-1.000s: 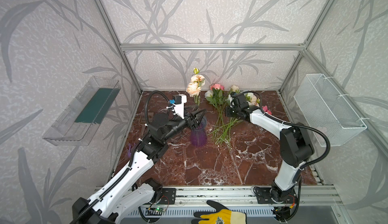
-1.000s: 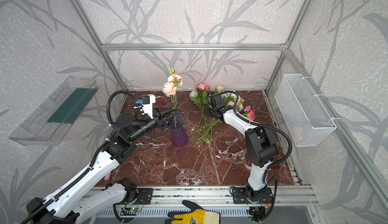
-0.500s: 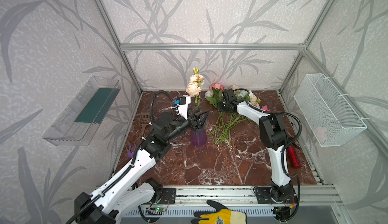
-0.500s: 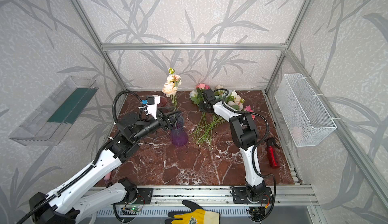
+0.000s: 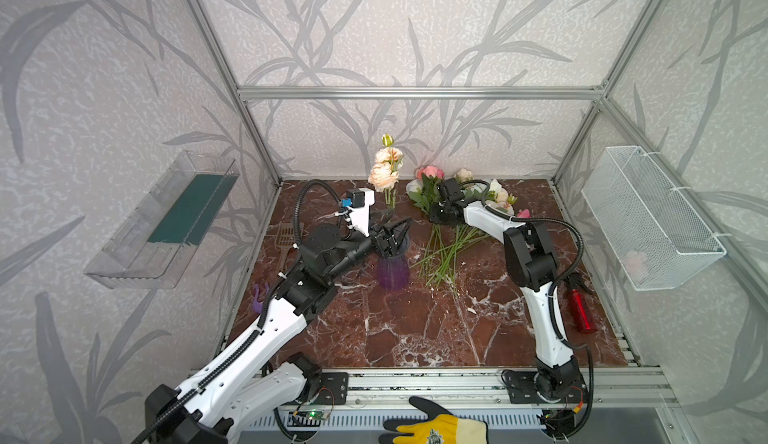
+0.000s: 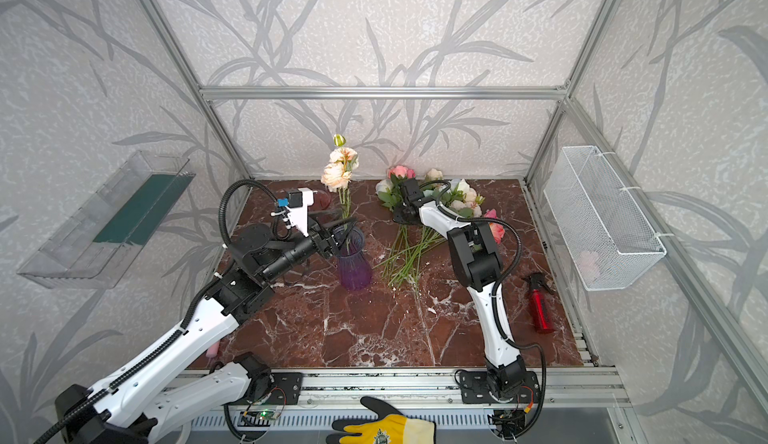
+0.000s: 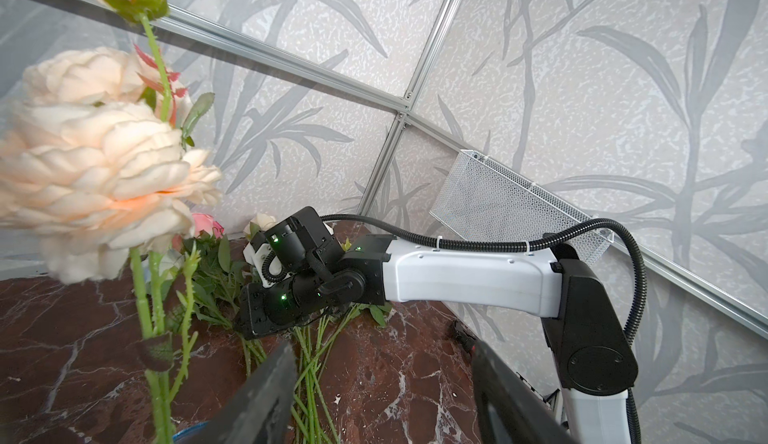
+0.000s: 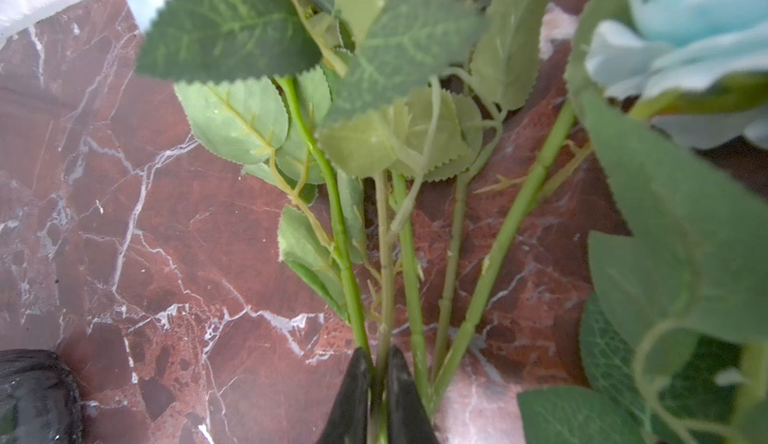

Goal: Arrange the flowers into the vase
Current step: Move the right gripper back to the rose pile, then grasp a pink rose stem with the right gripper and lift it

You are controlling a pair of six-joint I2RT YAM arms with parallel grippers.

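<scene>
In both top views, your right gripper (image 5: 437, 214) is down among the long-stemmed artificial roses (image 5: 446, 250) heaped on the red-brown marble tabletop (image 5: 415, 329). Leaves hide its jaws here. The heap's long axis runs back to front, with the heads at the back wall and the cut ends fanned toward the front. The ribbed purple glass vase (image 5: 392, 273) stands just left of those cut ends. That makes the right arm the nearer one to the heap, and any picked stem must travel left. Your left gripper (image 5: 394, 236) hangs at the vase mouth.

In the left wrist view, that gripper's black fingers (image 7: 266, 396) stand wide apart with nothing between them. The cream-peach rose (image 7: 95, 171) standing in the vase rises off to one side of them, its stems upright.

In the right wrist view, the right fingertips are pinched nearly together on one pale green stem (image 8: 384, 254), on bare stalk below the leaves. A darker stem (image 8: 336, 213) lies right against the fingers, and a pale blue rose head (image 8: 698, 26) sits near. I judge the lift must part this stem from its neighbours, then tip its cut end down toward the vase.
</scene>
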